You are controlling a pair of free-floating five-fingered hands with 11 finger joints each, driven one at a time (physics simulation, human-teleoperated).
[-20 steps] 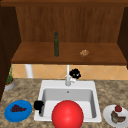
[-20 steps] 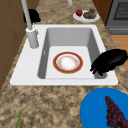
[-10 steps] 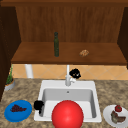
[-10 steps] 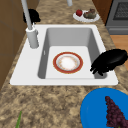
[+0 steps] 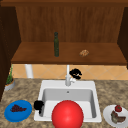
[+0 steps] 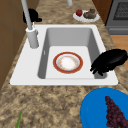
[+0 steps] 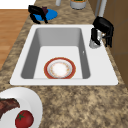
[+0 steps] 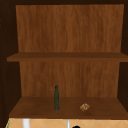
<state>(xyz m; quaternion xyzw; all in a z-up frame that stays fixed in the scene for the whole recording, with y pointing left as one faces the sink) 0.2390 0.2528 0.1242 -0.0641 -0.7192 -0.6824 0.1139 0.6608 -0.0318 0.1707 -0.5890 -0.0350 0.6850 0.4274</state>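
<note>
Right hand (image 7: 103, 27), hovers just right of the faucet (image 7: 96, 37) at the sink's back rim; left hand (image 6: 111, 60), fingers relaxed, hovers over the front-left rim, beside the blue plate (image 6: 100, 110)

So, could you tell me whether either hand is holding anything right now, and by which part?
The right hand is beside the faucet, holding nothing. The left hand hovers open over the sink rim, holding nothing.

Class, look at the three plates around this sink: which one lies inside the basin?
The red-rimmed plate lies on the sink's floor. The blue plate with grapes and the white plate with a tomato both sit on the counter.
</note>
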